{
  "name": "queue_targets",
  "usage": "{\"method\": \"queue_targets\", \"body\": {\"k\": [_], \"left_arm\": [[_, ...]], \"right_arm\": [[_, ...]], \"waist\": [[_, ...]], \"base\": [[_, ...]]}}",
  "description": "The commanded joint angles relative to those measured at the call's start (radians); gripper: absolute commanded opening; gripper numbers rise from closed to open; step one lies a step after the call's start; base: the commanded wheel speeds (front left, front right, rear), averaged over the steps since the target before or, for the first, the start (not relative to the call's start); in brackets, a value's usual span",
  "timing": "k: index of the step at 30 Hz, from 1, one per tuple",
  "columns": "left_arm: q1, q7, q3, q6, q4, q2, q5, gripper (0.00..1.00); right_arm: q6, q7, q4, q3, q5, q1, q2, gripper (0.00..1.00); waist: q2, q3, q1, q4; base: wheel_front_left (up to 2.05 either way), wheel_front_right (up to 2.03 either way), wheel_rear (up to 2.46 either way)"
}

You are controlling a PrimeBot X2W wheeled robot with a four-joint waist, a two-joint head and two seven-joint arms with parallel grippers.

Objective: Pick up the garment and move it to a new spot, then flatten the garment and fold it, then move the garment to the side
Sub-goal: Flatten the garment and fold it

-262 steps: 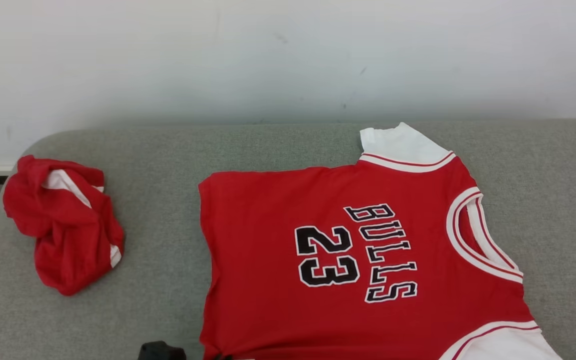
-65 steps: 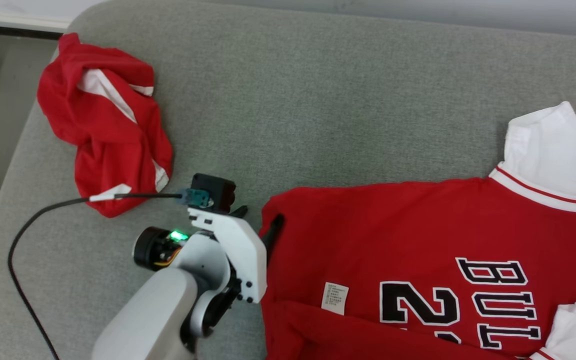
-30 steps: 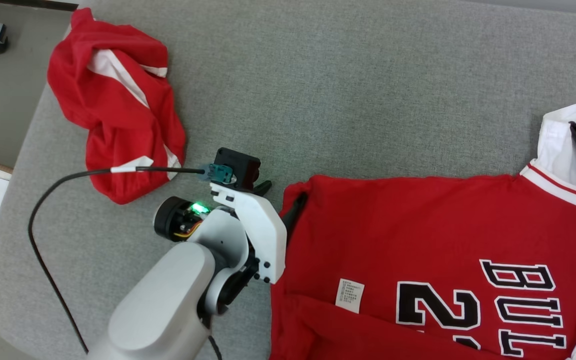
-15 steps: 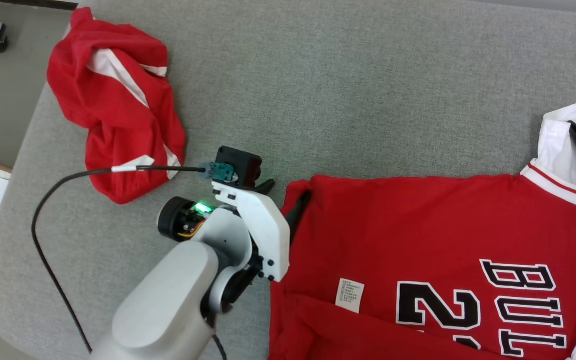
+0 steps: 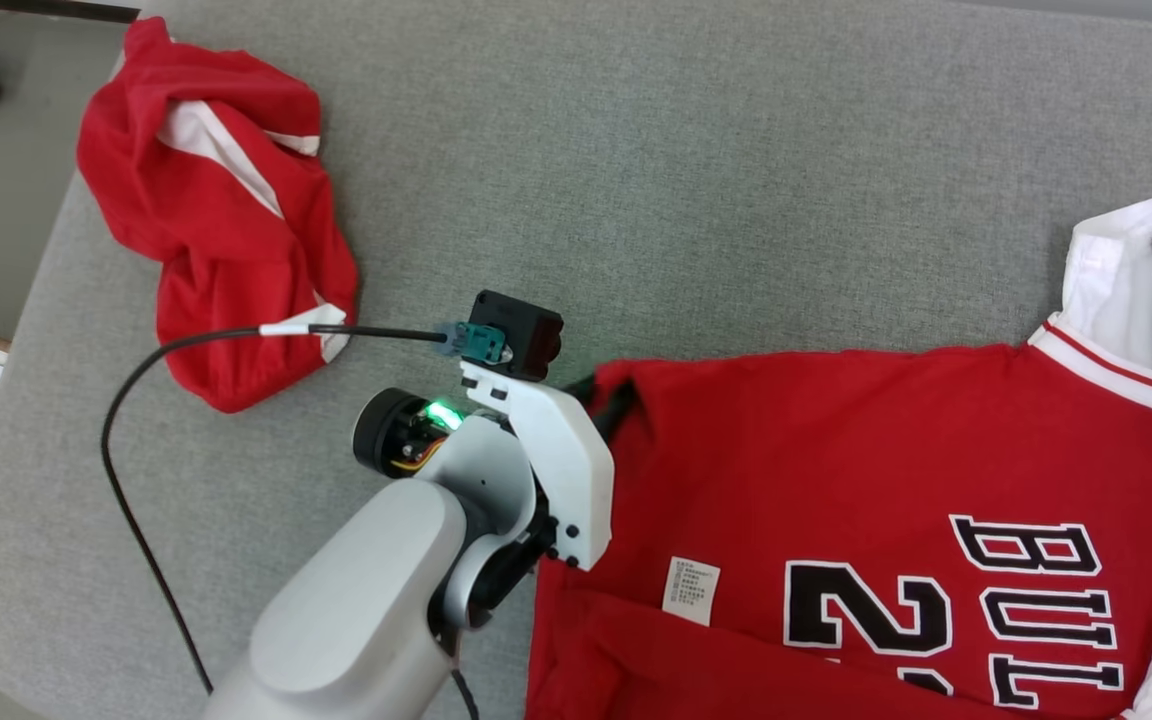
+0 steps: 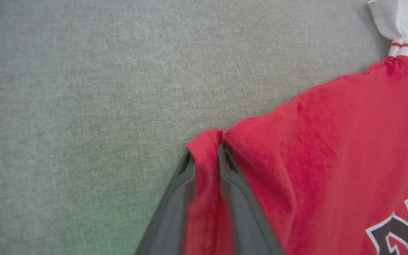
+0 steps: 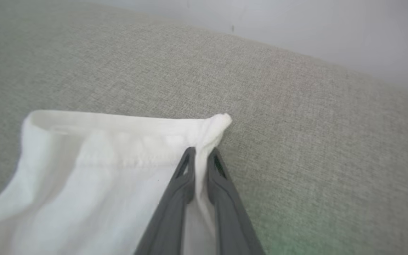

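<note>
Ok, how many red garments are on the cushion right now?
2. The jersey is spread out at the right, its hem corner pinched by the left gripper and its white sleeve by the right gripper. The crumpled red garment sits at the far left corner.

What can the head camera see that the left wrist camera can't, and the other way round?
Head view, not the left wrist view: a crumpled red garment off to the left, a black cable, the pale left arm, and a white label on the jersey.
Left wrist view, not the head view: close up, the left end effector with its two fingers pinching the jersey's red corner between them.
Both: the jersey, its white sleeve and the grey cushion.
</note>
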Motion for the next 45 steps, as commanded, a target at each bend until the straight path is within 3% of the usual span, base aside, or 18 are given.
{"method": "queue_targets", "body": {"k": [1,14,30,37,45], "left_arm": [[-0.006,-0.016,0.0,-0.002,0.006,-0.005,0.004,0.0],[-0.039,-0.2,0.077,0.037,0.044,-0.016,0.019,0.0],[0.139,-0.316,0.146,0.024,-0.02,0.038,-0.061,0.0],[0.254,-0.344,0.158,0.028,-0.071,0.062,-0.097,0.0],[0.394,-0.376,0.185,0.051,-0.131,0.082,-0.139,0.0]], "right_arm": [[0.0,-0.016,0.017,0.009,0.004,-0.003,0.001,0.0],[-0.001,-0.213,0.084,-0.023,0.031,-0.069,0.009,0.0],[-0.001,-0.321,-0.129,0.023,0.087,0.123,-0.078,0.0],[-0.001,-0.332,-0.236,-0.054,0.085,0.27,-0.103,0.0],[-0.001,-0.332,-0.318,-0.236,-0.006,0.493,-0.031,0.0]], "waist": [[0.0,0.0,0.0,-0.002],[0.0,-0.033,0.0,-0.035],[0.0,-0.15,0.0,-0.129],[0.0,-0.203,0.0,-0.164],[0.0,-0.225,0.0,-0.195]], "base": [[0.0,0.0,0.0],[0.0,0.0,0.0],[0.0,0.0,0.0],[0.0,0.0,0.0],[0.0,0.0,0.0]]}}
